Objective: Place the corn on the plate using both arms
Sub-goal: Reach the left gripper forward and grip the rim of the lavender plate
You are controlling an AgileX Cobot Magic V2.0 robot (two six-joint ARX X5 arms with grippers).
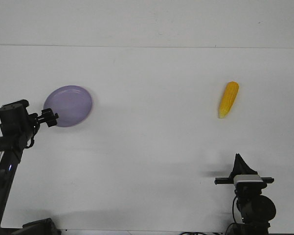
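Note:
The lavender plate (69, 105) is at the left of the white table, lying flat, with a shadow along its right side. My left gripper (51, 118) is at the plate's near left rim and is open. The yellow corn (228, 99) lies at the right on the table, pointed end toward me. My right gripper (240, 161) is near the front edge, well short of the corn; its fingers meet in one point and hold nothing.
The white table (151, 147) ends at a far edge against a pale wall (147, 22). Bare tabletop lies between the plate and the corn.

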